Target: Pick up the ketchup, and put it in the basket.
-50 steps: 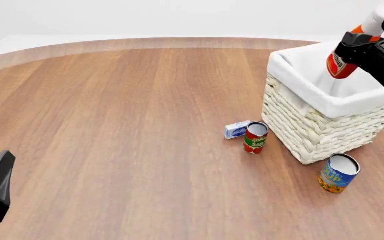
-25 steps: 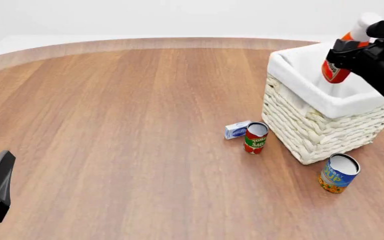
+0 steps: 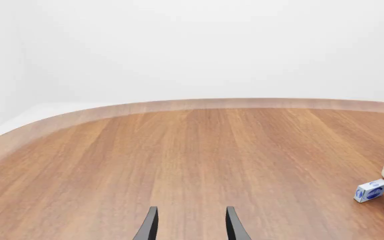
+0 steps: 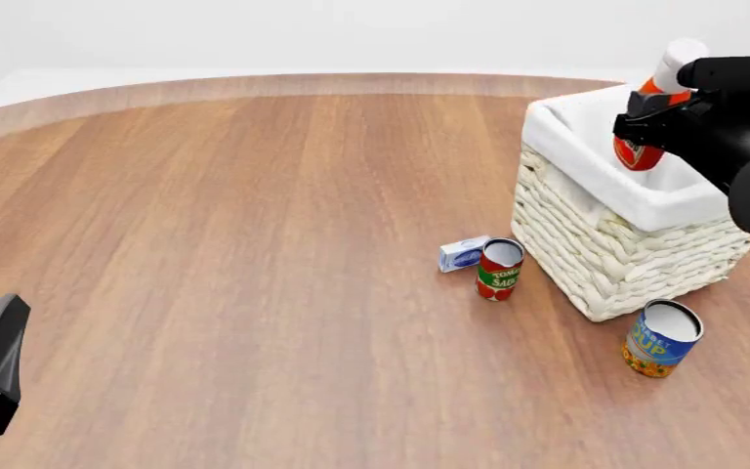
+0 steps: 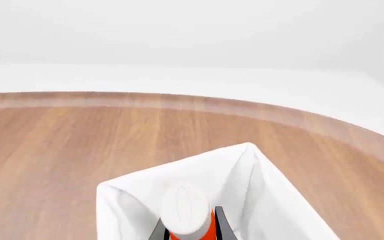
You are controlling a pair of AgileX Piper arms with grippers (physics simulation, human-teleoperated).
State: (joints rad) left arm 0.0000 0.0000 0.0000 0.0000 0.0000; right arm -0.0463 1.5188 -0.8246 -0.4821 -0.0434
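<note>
Now the right claw (image 4: 645, 119) is clamped on the ketchup (image 4: 639, 147), holding the tilted bottle over the basket (image 4: 609, 249), its base just above the white lining. To finish well, I would lower it straight down inside the rim, away from the walls, and let go only when it sits low. The left claw (image 3: 190, 227) waits with its fingers apart, holding nothing, well away from the cans (image 4: 498, 270) on the table (image 4: 245, 244).

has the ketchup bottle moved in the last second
Yes. The ketchup, held by the right claw, shifted left and slightly down against the basket, now over its opening.
</note>
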